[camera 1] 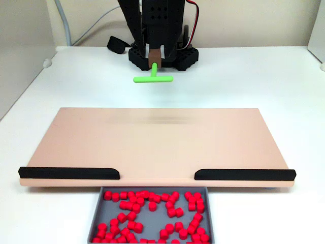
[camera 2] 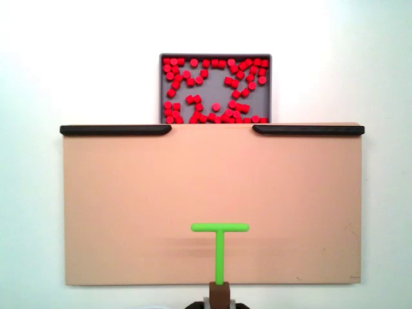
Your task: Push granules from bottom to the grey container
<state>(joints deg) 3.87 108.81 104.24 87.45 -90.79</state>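
Fingers: they sit nearly shut, and the gripper (camera 2: pixel 220 291) carries my green pusher (camera 2: pixel 220 241) by its stem, bar hovering over the near end of the board (camera 2: pixel 129 206). Granules (camera 2: pixel 212 87) all lie in the tray (camera 2: pixel 215 57), past the strips (camera 2: pixel 116 130).

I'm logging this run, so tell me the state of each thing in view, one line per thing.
Granules: all in the tray, none on the board.
Tray: holds the granules, set against the board's gap edge.
Board: flat, bare of granules.
Black strips: lying along the board's edge, gap between them.
Green pusher: in a brown holder on the arm, bar over the board.
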